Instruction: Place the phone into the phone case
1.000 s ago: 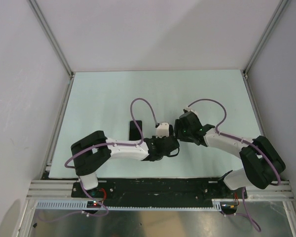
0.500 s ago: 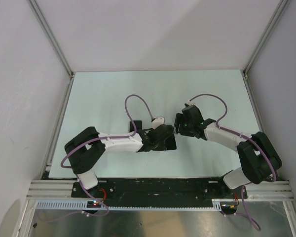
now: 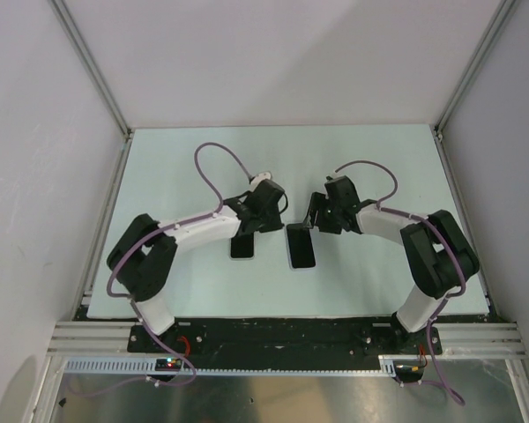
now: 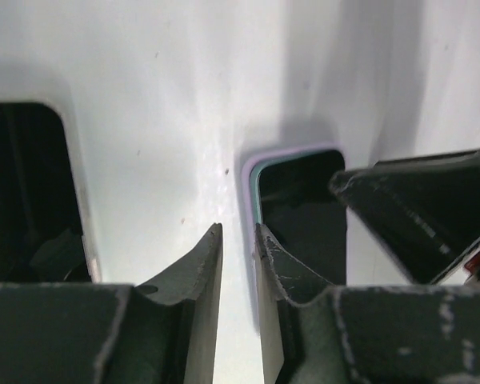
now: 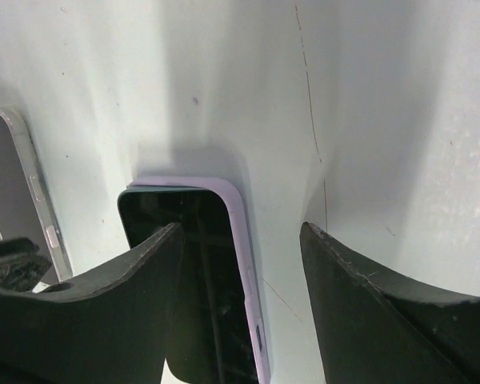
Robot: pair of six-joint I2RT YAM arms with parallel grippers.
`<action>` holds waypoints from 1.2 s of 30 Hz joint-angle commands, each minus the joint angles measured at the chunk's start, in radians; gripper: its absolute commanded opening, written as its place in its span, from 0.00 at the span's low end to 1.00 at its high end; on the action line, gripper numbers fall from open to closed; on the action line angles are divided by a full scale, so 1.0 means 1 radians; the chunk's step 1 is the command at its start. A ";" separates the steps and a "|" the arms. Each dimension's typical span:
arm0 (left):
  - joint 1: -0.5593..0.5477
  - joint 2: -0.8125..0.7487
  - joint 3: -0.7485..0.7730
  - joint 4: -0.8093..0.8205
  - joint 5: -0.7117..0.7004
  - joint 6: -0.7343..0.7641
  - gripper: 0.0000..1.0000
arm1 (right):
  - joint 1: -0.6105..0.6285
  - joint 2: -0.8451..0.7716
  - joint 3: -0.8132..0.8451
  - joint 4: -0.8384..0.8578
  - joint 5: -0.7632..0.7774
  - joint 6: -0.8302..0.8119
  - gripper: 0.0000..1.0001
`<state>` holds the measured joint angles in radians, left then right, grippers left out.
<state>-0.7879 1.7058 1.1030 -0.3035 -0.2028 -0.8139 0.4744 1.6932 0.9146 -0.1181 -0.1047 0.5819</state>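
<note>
The phone (image 3: 242,246) lies flat on the table, black screen up with a pale edge; it also shows in the left wrist view (image 4: 28,192) and the right wrist view (image 5: 16,184). The phone case (image 3: 300,247), lavender-rimmed with a dark glossy face inside, lies beside it on the right (image 4: 300,192) (image 5: 200,210). I cannot tell what fills the case. My left gripper (image 3: 266,211) (image 4: 239,232) is nearly shut and empty, low between the two far ends. My right gripper (image 3: 318,212) (image 5: 240,228) is open over the case's far right edge, holding nothing.
The pale green table (image 3: 185,167) is bounded by white walls and aluminium posts (image 3: 93,66). Purple cables (image 3: 213,163) loop above both wrists. A black base rail (image 3: 282,333) runs along the near edge. My right gripper's finger (image 4: 416,212) shows in the left wrist view.
Both grippers have drawn away from the spot near the table's front centre and moved farther back and apart. The case they covered now lies in plain view beside the phone.
</note>
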 commanded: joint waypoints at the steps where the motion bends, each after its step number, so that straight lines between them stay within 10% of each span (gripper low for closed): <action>1: 0.025 0.080 0.093 0.009 0.060 0.038 0.26 | -0.009 0.032 0.040 0.040 -0.036 -0.022 0.65; 36: 0.036 0.255 0.194 0.006 0.103 0.043 0.01 | -0.010 0.046 0.042 0.007 -0.052 -0.036 0.64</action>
<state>-0.7563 1.9339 1.2755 -0.3016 -0.1043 -0.7921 0.4660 1.7229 0.9298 -0.0895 -0.1558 0.5636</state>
